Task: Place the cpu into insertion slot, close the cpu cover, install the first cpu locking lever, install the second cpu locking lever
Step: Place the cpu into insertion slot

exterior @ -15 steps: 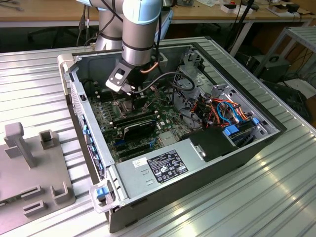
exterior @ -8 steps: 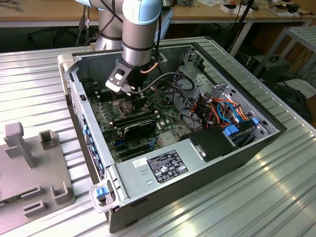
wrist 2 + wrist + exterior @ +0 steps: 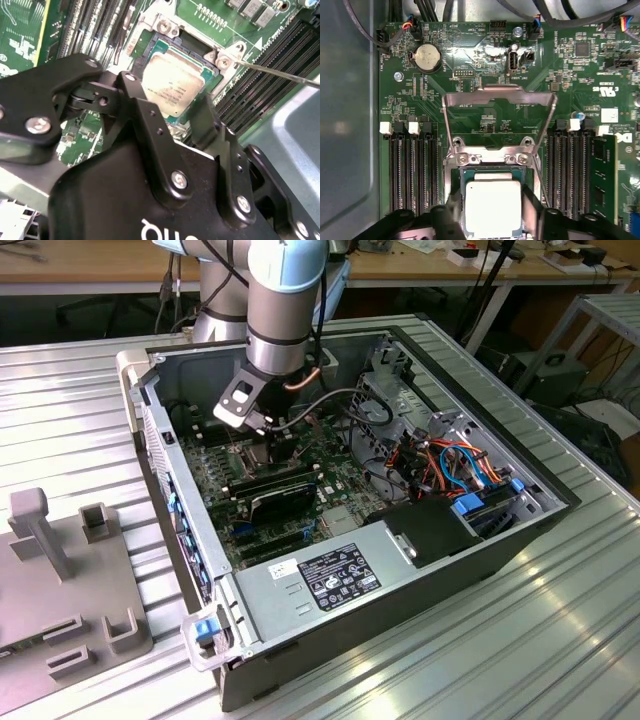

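Seating the cpu (image 3: 172,85) is the step we judge to be in hand. The chip lies silvery face up within the insertion slot (image 3: 184,42), and our gripper (image 3: 491,217) straddles it with its black fingers (image 3: 150,120) set against two opposite edges, so we read it as clasping the cpu rather than let go. Whether the chip is fully bedded or sits a shade proud of the contacts, we cannot tell. The cpu cover (image 3: 500,96) stands swung back on its hinge, away from the socket, and a thin locking lever (image 3: 280,73) juts out free beside it, so neither closing nor latching is done. The move ahead, in our judgement, calls for the chip to sit flat and square with the socket rim before the grip loosens, and for a straight lift that does not drag it. The first wrist view gives us the open cover whole, its window framing bare board, with memory slots (image 3: 412,170) to either side. The second wrist view, looking slantwise, gives us how the chip lies against the socket wall, and the lever. The exterior view gives us the arm reaching down into the open computer case (image 3: 330,640) on the ribbed table (image 3: 500,640).
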`<state>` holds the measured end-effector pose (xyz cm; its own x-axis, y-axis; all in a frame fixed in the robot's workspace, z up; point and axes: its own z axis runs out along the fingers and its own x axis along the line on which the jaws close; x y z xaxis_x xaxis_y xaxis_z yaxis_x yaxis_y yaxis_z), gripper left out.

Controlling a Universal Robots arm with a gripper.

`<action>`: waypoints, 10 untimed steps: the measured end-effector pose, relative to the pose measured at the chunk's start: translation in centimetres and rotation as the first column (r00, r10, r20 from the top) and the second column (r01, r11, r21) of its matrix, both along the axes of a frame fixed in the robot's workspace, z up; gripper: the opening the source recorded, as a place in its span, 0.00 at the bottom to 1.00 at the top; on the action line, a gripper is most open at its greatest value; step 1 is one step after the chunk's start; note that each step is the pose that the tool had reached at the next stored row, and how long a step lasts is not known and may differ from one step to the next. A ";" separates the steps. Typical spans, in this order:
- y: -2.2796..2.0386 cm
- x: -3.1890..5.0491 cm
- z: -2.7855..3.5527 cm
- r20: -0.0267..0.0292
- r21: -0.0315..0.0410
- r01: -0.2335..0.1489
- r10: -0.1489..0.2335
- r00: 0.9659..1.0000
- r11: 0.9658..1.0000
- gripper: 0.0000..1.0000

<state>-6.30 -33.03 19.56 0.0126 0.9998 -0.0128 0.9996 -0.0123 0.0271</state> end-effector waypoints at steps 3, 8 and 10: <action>-0.03 -0.02 0.05 -0.001 -0.001 0.000 0.000 1.000 1.000 0.74; -0.03 -0.01 0.43 -0.001 -0.001 0.000 0.000 1.000 1.000 0.74; -0.03 0.01 1.09 -0.004 -0.001 0.000 0.000 1.000 1.000 0.74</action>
<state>-6.29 -33.05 20.66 0.0124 0.9998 -0.0141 0.9997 -0.0121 0.0230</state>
